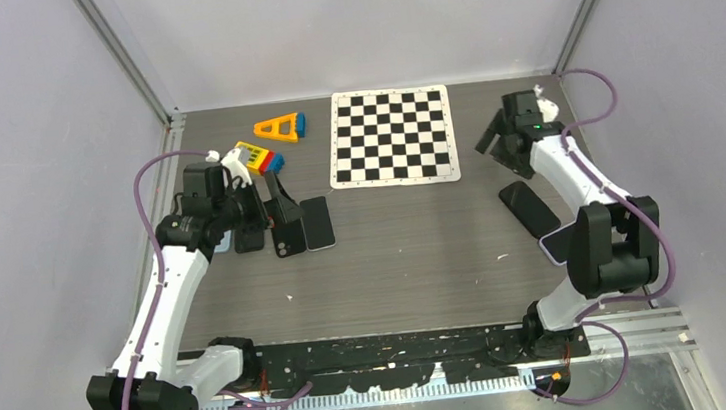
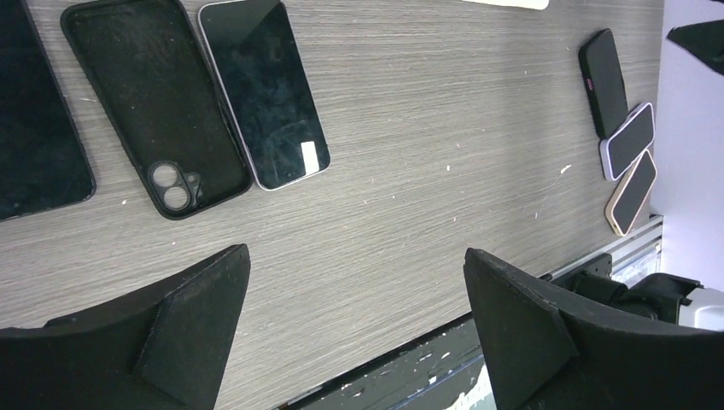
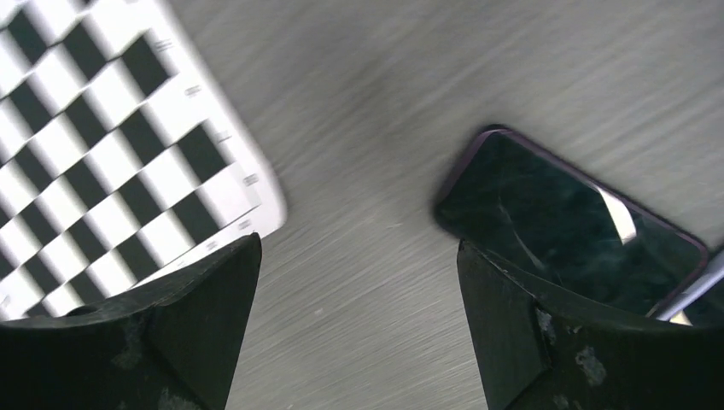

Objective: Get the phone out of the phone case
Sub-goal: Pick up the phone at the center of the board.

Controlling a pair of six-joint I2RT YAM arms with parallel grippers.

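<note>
Dark-glass phone (image 3: 568,226) lies mid-right of wrist frame, long axis diag toward lower right, just beside my R gripper (image 3: 359,248), fingers wide apart & empty.

The top external camera is looking down from above and behind the arm bases (image 1: 224,364), taking in the whole table (image 1: 425,259) from afar. The left wrist camera is looking down at close range past the left gripper (image 2: 355,254), facing across the table toward its right side. It is sharing the empty phone case (image 2: 154,111) and the phone (image 2: 265,94) beside it with the overhead view. The right wrist camera is looking down closer still past the right gripper (image 3: 359,243), slightly blurred, and is sharing the checkerboard (image 3: 111,145) corner and a dark phone (image 3: 563,222) with the overhead view.
</note>
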